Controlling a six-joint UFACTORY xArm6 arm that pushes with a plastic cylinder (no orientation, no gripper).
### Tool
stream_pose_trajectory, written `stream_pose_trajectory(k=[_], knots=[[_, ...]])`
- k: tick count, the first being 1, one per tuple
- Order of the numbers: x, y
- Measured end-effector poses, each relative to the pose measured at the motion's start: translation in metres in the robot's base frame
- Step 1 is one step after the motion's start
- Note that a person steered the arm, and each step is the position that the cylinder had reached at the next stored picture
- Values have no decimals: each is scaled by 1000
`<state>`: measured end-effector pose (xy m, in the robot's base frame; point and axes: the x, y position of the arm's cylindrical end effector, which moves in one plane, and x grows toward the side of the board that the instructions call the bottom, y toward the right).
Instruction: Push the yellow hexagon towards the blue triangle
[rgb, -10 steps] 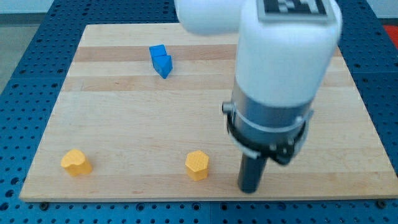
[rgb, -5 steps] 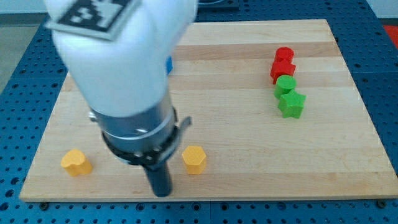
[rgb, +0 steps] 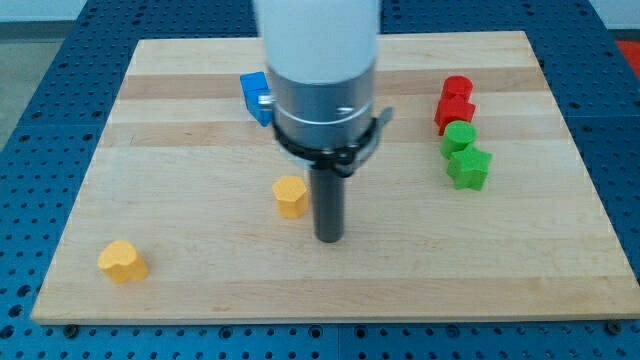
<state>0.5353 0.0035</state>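
A: Where is the yellow hexagon (rgb: 290, 196)?

B: Near the middle of the tabletop (rgb: 180, 210), a little toward the left edge and the bottom edge. My tip (rgb: 329, 238) stands just beside it, to the view's right and slightly lower, close but I cannot tell whether it touches.

A: And the blue triangle (rgb: 256, 97)?

B: Up near the top edge, left of centre, partly hidden behind the arm, so its shape is hard to make out. It is well apart from the hexagon, almost straight above it in the view.

A: The pincer?

B: None shows; the arm ends in a plain dark rod.

A: Anything else?

B: A yellow heart-like block (rgb: 122, 260) near the bottom-left corner. By the right edge, a red block (rgb: 455, 102) sits just above a green block (rgb: 465, 160), with a star-like shape at its lower end.
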Motion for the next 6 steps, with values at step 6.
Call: stream_pose_trajectory(k=[6], knots=[[-68, -112]])
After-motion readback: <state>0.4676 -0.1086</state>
